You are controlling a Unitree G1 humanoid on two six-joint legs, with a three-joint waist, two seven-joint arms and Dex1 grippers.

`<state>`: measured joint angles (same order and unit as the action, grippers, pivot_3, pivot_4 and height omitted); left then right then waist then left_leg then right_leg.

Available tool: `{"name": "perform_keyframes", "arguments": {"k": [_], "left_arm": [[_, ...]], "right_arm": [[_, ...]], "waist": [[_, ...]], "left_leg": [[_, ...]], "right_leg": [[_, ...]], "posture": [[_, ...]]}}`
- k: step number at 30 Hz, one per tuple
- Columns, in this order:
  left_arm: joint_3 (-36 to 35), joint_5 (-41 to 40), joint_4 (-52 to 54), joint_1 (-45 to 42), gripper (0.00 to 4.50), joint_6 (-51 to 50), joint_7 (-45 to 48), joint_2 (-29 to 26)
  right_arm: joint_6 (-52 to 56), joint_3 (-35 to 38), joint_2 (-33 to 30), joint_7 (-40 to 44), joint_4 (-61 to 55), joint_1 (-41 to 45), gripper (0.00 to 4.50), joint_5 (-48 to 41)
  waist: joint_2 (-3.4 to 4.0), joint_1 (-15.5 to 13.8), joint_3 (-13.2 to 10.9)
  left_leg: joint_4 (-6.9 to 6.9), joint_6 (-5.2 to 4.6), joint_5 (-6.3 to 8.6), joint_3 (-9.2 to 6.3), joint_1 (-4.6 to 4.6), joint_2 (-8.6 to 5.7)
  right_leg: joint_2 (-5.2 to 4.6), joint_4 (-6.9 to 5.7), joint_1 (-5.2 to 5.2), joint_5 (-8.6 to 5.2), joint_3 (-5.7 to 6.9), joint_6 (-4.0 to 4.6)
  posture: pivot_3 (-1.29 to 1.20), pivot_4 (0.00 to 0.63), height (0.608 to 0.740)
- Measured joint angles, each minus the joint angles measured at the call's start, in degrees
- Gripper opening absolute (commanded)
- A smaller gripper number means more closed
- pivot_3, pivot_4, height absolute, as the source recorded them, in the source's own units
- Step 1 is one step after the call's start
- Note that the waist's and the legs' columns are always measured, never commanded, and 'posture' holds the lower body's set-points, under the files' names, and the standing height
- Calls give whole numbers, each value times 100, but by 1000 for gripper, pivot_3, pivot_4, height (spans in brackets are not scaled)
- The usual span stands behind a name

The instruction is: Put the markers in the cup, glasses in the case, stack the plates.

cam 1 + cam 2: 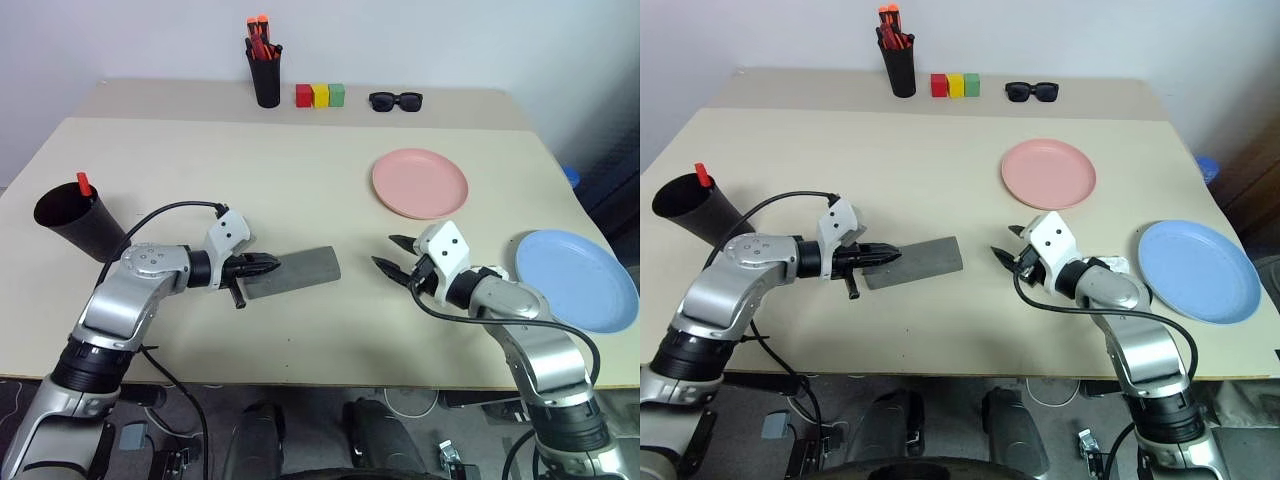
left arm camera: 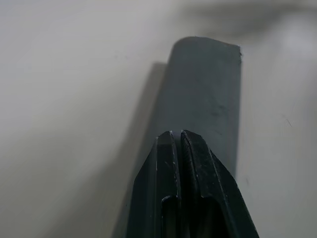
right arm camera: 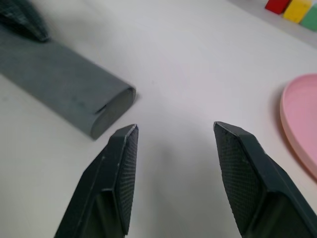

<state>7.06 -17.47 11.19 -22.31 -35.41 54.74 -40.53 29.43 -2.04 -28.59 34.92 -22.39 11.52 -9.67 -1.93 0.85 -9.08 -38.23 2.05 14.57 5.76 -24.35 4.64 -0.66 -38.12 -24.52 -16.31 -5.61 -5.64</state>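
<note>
Low in the frame, the left gripper [image 1: 268, 265] has its two black fingers pressed together with nothing between them, its tips over the near end of the grey oblong glasses case [image 1: 300, 271], which lies closed and flat on the beige table [image 1: 300, 180] just left of centre. In the left wrist view the case [image 2: 205, 99] runs straight on past the clenched fingertips [image 2: 183, 148]; contact cannot be told. The right gripper [image 1: 393, 253], lower right of centre, stands spread and empty, pointing toward the case's far end but apart from it. The round salmon-pink plate [image 1: 420, 183] sits above that gripper; the round light-blue plate [image 1: 577, 280] lies at the right edge. The wide matte black cup [image 1: 78, 222], at middle left, leans and shows a red-orange marker end [image 1: 84, 184] at its rim.
</note>
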Motion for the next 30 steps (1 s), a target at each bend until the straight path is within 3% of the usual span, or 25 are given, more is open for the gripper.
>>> {"name": "perform_keyframes", "arguments": {"k": [7,16,19,22,30], "left_arm": [[-646,-197,213,278,208,631,-650,719],[-879,-700,1170,807,208,557,-945,870],[-894,-704,1249,832,149,539,-1047,852],[-906,-705,1254,857,149,479,-1124,828],[-866,-825,1260,838,149,475,-1148,862]], "right_arm": [[-790,-748,-300,-940,2169,1495,2438,1673],[-2334,-1524,-289,-1306,4655,2468,2438,2763],[-2729,-1593,-278,-1400,5252,2726,1552,2976],[-2984,-1636,-268,-1499,5641,2810,39,3153],[-3247,-1687,-370,-1813,5711,2826,39,3477]], "waist": [[0,18,-1],[4,41,-3],[4,39,-3],[4,38,-3],[9,33,-6]], "left_leg": [[-1,0,0,4,-1,0],[2,0,-1,7,2,1],[1,0,-1,6,8,0],[1,0,-1,7,7,0],[2,0,-1,7,6,0]], "right_leg": [[0,-1,-5,-1,-3,3],[0,-1,-3,7,-6,-12],[0,-1,3,7,-6,-11],[-1,-1,2,8,-6,-12],[-1,-1,1,8,-6,-12]], "posture": [[0,150,722],[0,150,722],[0,150,722],[0,150,722],[0,150,722]]}}
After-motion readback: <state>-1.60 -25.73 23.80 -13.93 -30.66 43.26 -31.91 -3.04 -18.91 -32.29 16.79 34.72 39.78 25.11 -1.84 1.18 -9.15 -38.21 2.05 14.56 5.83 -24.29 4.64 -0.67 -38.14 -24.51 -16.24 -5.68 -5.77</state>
